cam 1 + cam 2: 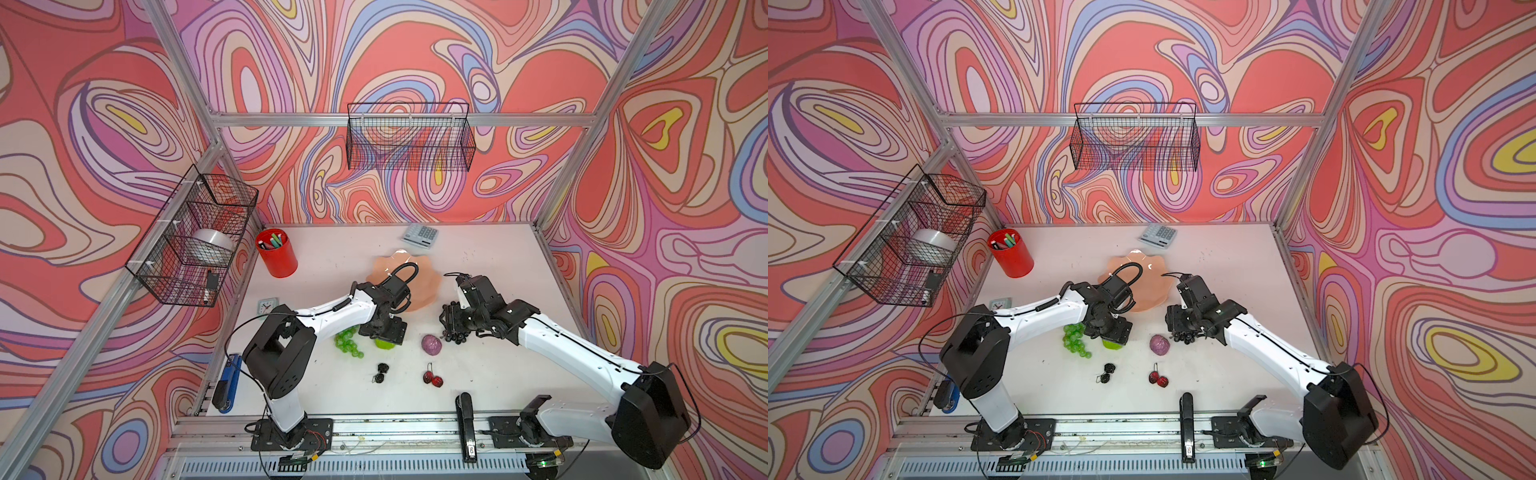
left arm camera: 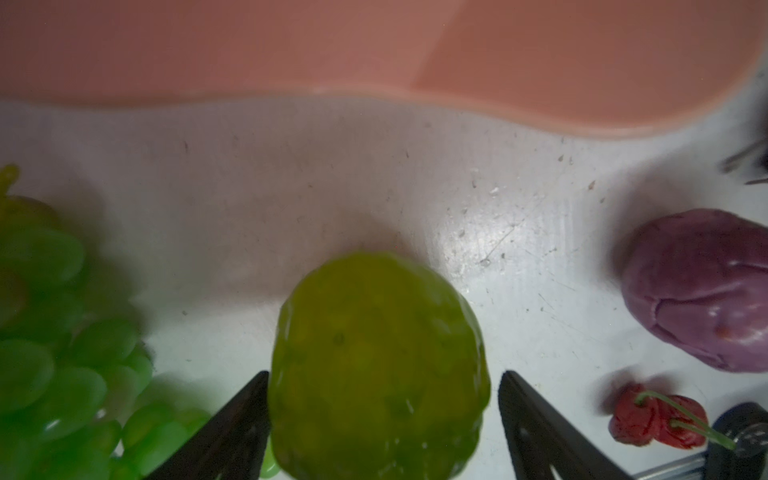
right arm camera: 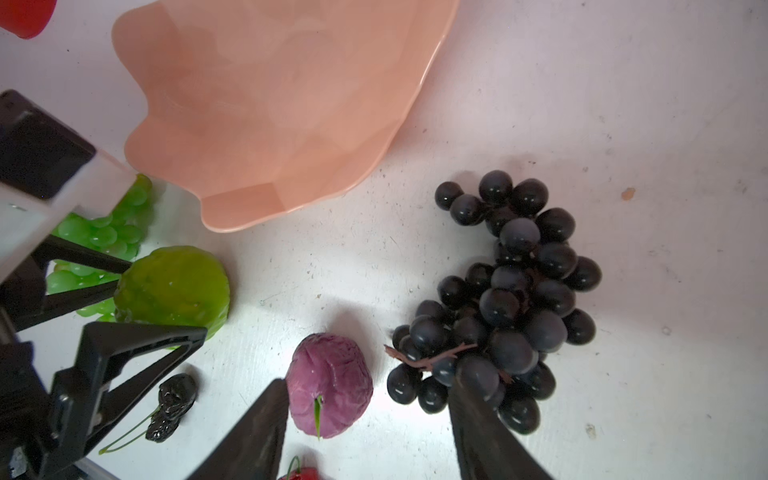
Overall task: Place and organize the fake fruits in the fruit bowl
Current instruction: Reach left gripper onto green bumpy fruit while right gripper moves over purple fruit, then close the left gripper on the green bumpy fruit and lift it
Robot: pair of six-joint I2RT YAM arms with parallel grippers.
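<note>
Your left gripper (image 2: 384, 376) stands wide open astride the green ball (image 3: 174, 286), with a gap on one side and nothing gripped. Your right gripper (image 3: 370, 378) is also open, one finger beside the purple ball (image 3: 332, 390), the other over the dark grapes (image 3: 511, 299). All three lie on the table (image 1: 498, 270), near the bowl (image 3: 270, 104).

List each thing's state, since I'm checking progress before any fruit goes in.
Bowl: empty.
Green ball: on table, between left jaws.
Purple ball: on table.
Green grapes: on table.
Dark grapes: on table.
Red cherries: on table.
Black cherries: on table.
Left gripper: open.
Right gripper: open.
</note>
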